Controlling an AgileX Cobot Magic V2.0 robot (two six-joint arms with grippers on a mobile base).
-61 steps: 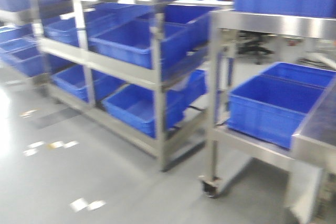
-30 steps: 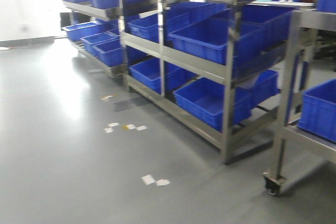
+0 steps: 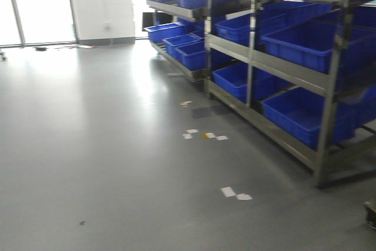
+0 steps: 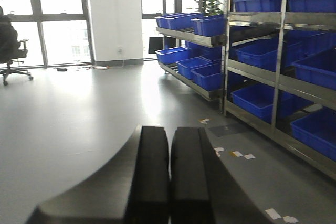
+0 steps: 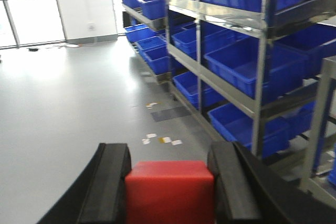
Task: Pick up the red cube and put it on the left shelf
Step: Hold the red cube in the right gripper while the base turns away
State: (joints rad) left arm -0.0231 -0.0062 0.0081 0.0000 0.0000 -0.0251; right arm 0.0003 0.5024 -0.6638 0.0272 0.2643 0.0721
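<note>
Grey floor (image 3: 106, 145) was seen stretching out beside the shelf on the right, a steel rack lined with blue crates (image 3: 305, 113). Well apart from that shelf, the red cube (image 5: 169, 190) was gripped by the right hand (image 5: 168, 171). The left hand (image 4: 169, 136) was pressed closed.

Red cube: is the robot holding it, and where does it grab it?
Yes. The right end effector grips the red cube by two opposite sides. The left end effector is shut, empty.
</note>
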